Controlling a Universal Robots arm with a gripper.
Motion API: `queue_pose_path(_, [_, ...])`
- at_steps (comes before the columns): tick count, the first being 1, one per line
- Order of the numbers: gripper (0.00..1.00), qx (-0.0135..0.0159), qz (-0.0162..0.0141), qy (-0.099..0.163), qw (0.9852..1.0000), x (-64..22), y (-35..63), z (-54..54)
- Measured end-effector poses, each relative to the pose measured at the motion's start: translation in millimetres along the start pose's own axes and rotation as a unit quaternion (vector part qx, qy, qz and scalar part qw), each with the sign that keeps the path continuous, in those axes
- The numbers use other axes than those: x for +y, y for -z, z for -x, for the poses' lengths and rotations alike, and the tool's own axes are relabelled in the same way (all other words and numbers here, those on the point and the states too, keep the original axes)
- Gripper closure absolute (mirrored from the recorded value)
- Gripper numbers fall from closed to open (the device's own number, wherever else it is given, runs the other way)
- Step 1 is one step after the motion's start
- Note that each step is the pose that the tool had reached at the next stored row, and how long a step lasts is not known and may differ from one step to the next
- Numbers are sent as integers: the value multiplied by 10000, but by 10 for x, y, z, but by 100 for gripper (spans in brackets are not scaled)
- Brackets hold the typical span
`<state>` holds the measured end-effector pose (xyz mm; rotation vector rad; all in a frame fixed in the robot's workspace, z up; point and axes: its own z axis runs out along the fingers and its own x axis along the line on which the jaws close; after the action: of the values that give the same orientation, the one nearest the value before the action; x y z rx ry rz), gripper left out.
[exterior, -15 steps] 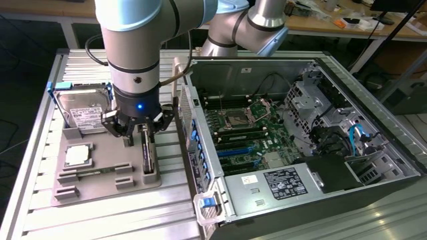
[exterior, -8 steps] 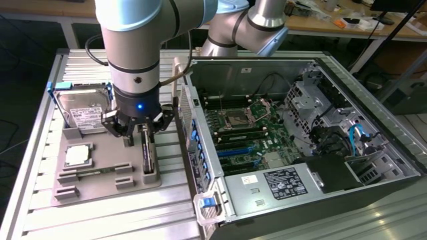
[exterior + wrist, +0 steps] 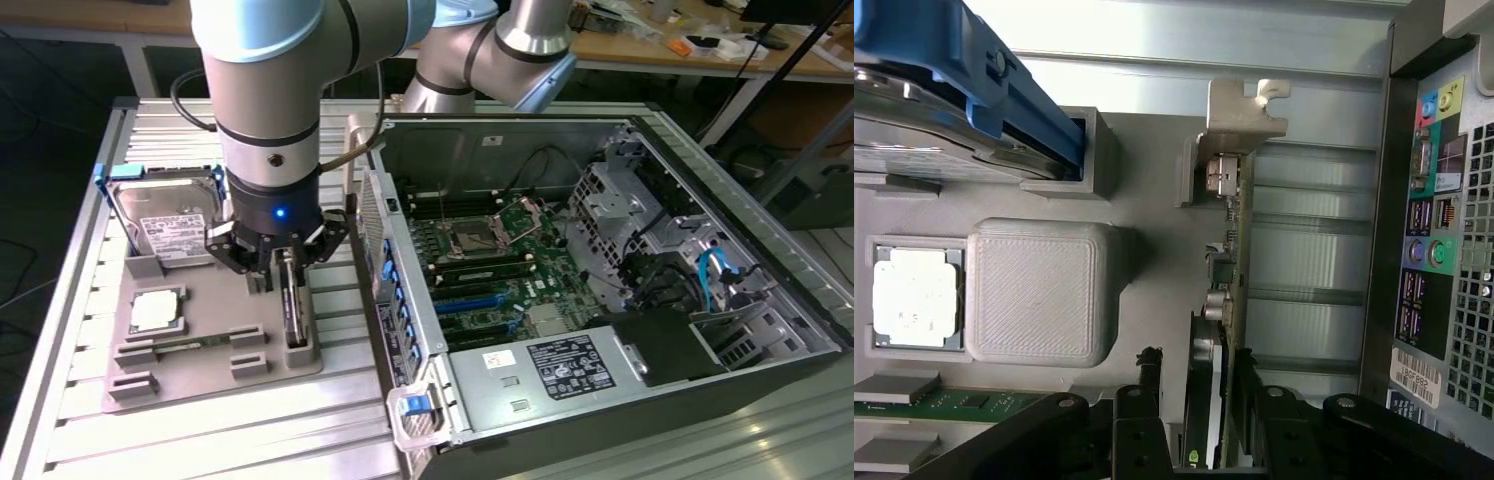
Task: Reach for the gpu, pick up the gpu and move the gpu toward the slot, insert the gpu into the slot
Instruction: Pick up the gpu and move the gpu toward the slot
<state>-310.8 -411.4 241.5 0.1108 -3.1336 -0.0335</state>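
Black and jointed, the tool (image 3: 1197, 358) stood over the gpu (image 3: 1232, 250), its jaws spread to either side of the card's edge. One side looked to be against the board while a gap showed on the other, so no pinch was made yet. The gpu stood on edge in a groove of the grey printed holder (image 3: 1034, 290), its silvery bracket end away from the tool. In the same holder lay the square processor chip (image 3: 916, 297), a memory stick (image 3: 954, 405) and, further off, the hard drive (image 3: 924, 140) in its blue-edged carrier. In the exterior view the holder sat on the slatted aluminium tabletop (image 3: 200, 440), just beside the open computer case (image 3: 507, 150). Beyond, inside the case, the blue slot (image 3: 470, 299) lay bare on the green motherboard (image 3: 527, 265), well apart from the card. By my judgement the pick-up step was in hand. The lift would call for a firm, square pinch on both faces and a straight pull out of the groove, minding the case wall close by.
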Motion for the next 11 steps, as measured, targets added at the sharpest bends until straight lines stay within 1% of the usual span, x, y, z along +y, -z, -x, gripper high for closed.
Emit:
queue_pose_path(6, [60, 0, 0, 0, 10000, 0, 0, 2])
queue_pose_path(7, [62, -1, 0, 0, 10000, 0, 0, 2])
queue_pose_path(8, [68, -1, 0, 0, 10000, 0, 0, 2])
queue_pose_path(9, [68, 0, 0, 0, 10000, 0, 0, 2])
queue_pose_path(10, [73, 0, 0, 0, 10000, 0, 0, 2])
queue_pose_path(11, [73, 0, 0, 0, 10000, 0, 0, 3])
